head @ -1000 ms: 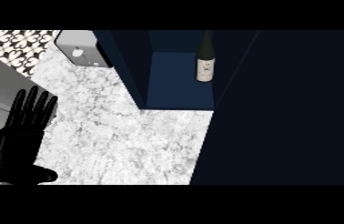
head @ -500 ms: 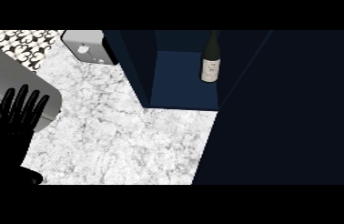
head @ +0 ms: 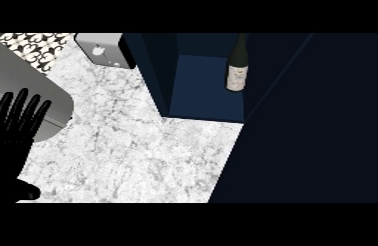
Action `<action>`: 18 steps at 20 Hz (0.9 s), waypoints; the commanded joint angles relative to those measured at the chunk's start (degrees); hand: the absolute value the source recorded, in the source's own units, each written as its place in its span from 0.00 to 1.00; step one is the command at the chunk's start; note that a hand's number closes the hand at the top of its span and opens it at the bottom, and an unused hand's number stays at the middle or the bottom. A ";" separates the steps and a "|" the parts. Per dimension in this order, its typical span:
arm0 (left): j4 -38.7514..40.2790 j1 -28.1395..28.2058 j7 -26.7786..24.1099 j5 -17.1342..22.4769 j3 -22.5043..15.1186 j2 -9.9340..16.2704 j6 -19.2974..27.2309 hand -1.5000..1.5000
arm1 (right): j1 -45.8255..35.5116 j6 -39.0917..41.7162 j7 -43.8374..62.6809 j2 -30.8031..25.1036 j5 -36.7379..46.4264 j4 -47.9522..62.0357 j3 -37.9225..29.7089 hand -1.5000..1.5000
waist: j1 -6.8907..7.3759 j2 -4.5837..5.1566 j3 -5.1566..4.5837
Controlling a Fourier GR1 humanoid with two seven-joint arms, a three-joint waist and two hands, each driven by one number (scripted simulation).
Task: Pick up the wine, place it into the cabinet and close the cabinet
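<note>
Wine bottle (head: 237, 65) upright inside open cabinet (head: 207, 97), well right of and beyond left hand (head: 16, 135); fingers (head: 22, 107) spread wide, holding nothing, over marble desk (head: 140, 155).

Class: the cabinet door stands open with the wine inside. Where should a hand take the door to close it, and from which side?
Take the door at its free near edge, from the outer, right side: it swings wide beside the bottle, hinged farther back.
</note>
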 commanded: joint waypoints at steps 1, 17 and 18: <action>0.89 -0.54 1.32 0.29 0.07 0.92 -1.10 0.00 | -9.93 -2.63 7.35 12.33 -3.96 2.87 4.16 1.00 | 0.39 0.03 0.01; 7.64 -2.20 1.48 1.22 6.39 0.85 -4.27 0.00 | -46.57 -4.15 10.26 33.21 -13.36 44.46 -12.70 1.00 | -3.62 -0.37 0.54; 6.57 -0.65 2.17 2.18 7.18 2.28 -5.83 0.00 | -49.53 -7.57 8.72 33.23 -14.81 48.54 -11.59 1.00 | -2.98 -0.38 0.52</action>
